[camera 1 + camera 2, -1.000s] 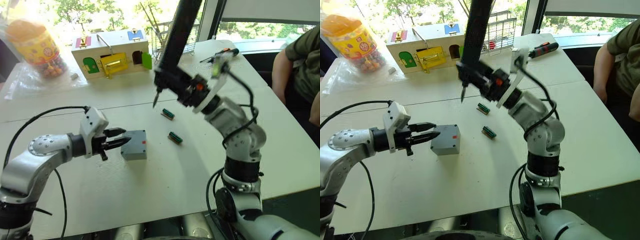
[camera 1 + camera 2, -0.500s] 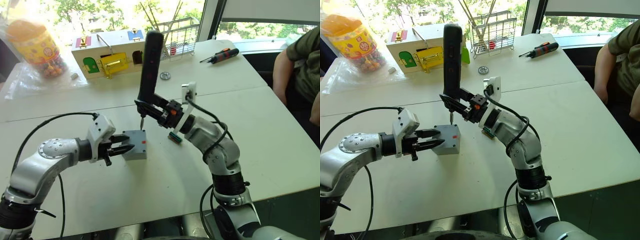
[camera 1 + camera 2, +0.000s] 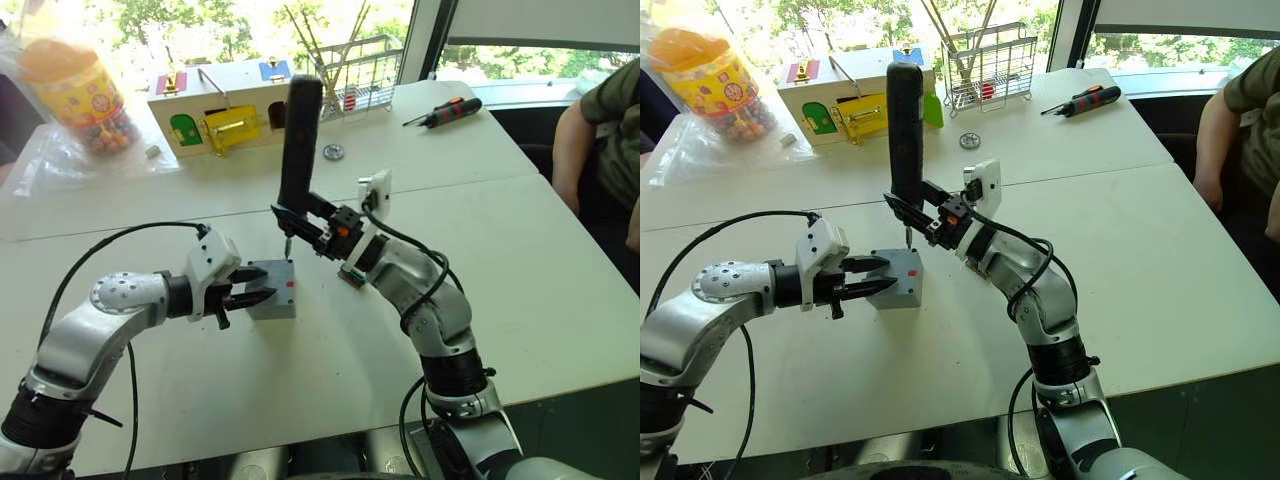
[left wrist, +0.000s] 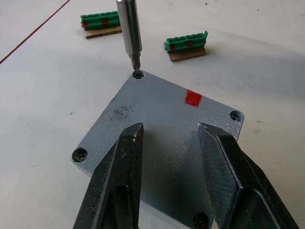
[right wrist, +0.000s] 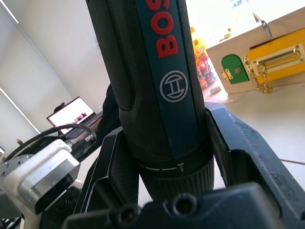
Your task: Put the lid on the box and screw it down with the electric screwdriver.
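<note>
Box: the small square grey plastic box [image 3: 896, 278] sits near the middle of the white table [image 3: 1160, 270], its flat grey lid [image 4: 162, 124] on top, a red mark showing.
Left gripper [image 4: 171, 138]: black fingers spread apart over the lid's left edge, gripping nothing.
Right gripper [image 5: 167, 157]: clamped round the thick black electric screwdriver [image 3: 905, 120], held upright.
Bit: its metal tip [image 4: 136, 62] stands in the lid's far corner screw hole.
Room: two green terminal blocks [image 4: 186, 45] lie to the right of the box; table edges are well apart from it.
</note>
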You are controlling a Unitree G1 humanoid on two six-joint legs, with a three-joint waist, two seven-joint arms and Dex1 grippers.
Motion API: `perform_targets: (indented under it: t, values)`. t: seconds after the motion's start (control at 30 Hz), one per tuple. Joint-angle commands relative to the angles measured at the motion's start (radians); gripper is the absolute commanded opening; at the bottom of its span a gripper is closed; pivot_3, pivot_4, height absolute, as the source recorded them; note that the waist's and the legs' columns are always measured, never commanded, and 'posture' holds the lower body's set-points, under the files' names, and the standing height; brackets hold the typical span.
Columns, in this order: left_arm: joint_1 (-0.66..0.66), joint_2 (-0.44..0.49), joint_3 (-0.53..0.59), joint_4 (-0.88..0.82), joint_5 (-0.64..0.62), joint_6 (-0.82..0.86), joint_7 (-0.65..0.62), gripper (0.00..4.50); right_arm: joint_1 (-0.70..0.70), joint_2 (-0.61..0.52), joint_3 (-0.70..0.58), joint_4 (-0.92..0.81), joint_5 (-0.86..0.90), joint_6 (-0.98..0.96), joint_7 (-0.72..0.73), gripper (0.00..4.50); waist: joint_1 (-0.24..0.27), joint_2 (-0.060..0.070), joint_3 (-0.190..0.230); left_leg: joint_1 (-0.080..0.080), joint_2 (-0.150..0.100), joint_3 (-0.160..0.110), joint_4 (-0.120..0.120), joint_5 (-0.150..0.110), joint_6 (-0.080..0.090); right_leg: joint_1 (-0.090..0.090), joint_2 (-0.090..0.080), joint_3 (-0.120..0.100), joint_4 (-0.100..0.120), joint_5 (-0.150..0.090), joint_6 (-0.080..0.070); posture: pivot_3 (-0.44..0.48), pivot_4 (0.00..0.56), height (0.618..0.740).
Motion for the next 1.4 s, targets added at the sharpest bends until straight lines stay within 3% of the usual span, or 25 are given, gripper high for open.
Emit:
perform_targets:
  t: [0.03,1.4]
  values:
    - [0.006,0.001,-0.007,0.010,0.013,0.004,-0.002,1.81,-0.007,0.013,0.012,-0.037,0.011,-0.032,0.006,1.76,0.002,0.000,0.000,0.000,0.000,0.000,0.000,0.000,0.000,0.000,0.000,0.000,0.000,0.000,0.000,0.000,0.150,0.740]
    - [-0.027,-0.023,-0.051,0.034,0.057,-0.018,-0.026,1.81,0.027,-0.006,0.007,0.054,-0.034,-0.118,-0.001,1.76,0.005,0.000,0.000,0.004,0.000,0.000,0.000,0.000,0.000,0.004,0.001,0.000,0.000,0.000,0.000,0.000,0.150,0.740]
